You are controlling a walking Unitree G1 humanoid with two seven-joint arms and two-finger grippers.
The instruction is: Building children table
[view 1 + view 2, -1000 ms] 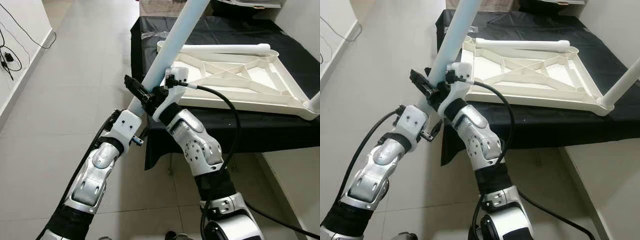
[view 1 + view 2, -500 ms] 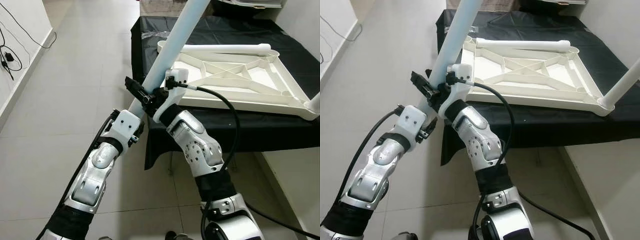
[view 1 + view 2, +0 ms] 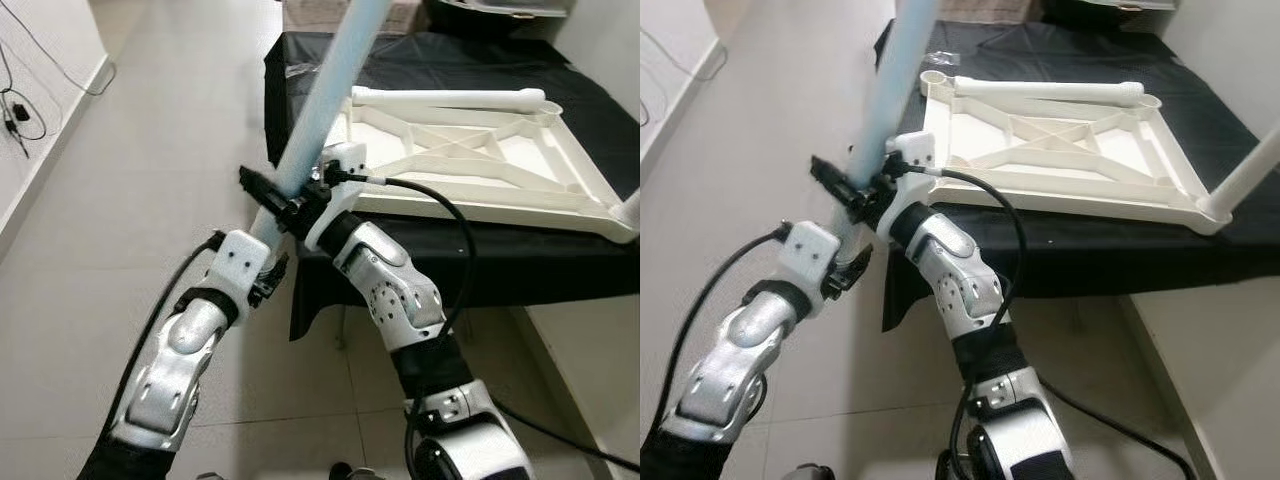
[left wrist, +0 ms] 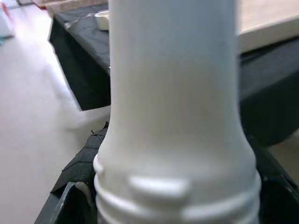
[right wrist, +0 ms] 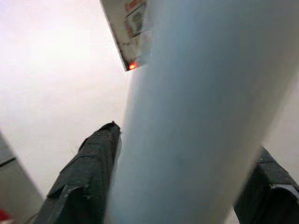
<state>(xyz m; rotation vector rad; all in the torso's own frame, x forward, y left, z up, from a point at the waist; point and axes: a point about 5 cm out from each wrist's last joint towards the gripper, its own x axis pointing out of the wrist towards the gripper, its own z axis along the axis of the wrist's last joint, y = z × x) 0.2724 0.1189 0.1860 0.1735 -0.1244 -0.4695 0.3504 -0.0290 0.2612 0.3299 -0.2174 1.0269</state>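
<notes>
On the black-draped bench (image 3: 430, 60) the white tabletop (image 3: 470, 160) lies underside up, ribs showing. One leg (image 3: 450, 97) lies loose along its far edge, another (image 3: 1250, 165) looks already seated at the near right corner. The corner socket (image 3: 932, 78) on the left is empty.

Both arms are busy with the pale blue leg (image 3: 320, 100), held tilted out over the floor beside the bench. The right gripper (image 3: 290, 205) is clamped around its middle, fingers (image 5: 84, 172) tight on either side. The left gripper (image 3: 270, 265) sits at the threaded end; probably closed on it too, but that view's too close and blurry to be sure.

So roughly one leg in, and this one's not yet at a socket.
</notes>
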